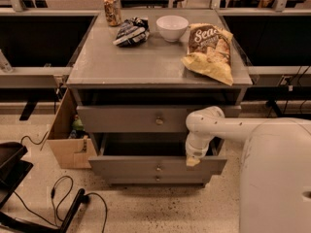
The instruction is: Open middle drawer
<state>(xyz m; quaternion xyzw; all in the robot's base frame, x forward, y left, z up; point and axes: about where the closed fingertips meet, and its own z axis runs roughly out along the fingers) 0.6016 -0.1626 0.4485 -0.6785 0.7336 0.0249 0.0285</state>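
Note:
The middle drawer (131, 166) is a wide grey drawer with a small round knob (158, 168) at its centre. It stands pulled out from the cabinet, and its dark inside shows behind the front panel. My gripper (193, 160) hangs from the white arm at the drawer's right side. It points down at the top edge of the front panel, well to the right of the knob. The taller top drawer (131, 119) above is shut. The narrow bottom drawer (157, 179) sits just under the middle one.
On the cabinet top (146, 62) lie a can (112, 9), a dark snack bag (131, 30), a white bowl (172, 27) and a chip bag (210, 52). An open cardboard box (65, 144) stands at the cabinet's left. Cables (63, 198) lie on the floor.

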